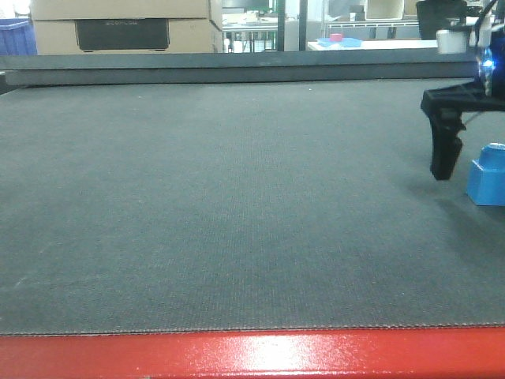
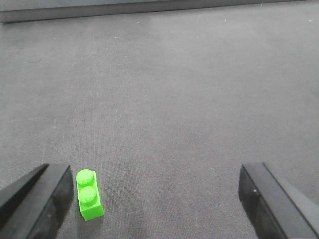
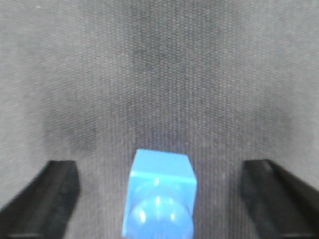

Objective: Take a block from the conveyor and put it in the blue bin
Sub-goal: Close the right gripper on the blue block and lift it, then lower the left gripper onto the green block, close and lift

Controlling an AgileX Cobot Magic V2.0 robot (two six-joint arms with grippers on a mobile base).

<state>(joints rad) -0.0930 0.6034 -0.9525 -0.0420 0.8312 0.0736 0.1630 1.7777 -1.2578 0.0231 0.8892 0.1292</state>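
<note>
The blue block [image 3: 159, 196] sits on the gray belt [image 1: 237, 197], right in the middle between the two black fingers [image 3: 50, 196] of the right gripper [image 3: 159, 169], and it touches neither one. Those fingers are spread wide open, and from the front the one finger that shows seems to reach down almost to the belt, just beside the block. The left gripper [image 2: 154, 169] is spread wide too, holding nothing, with a small green brick [image 2: 89, 195] on the belt well below its fingers, not touching them.
</note>
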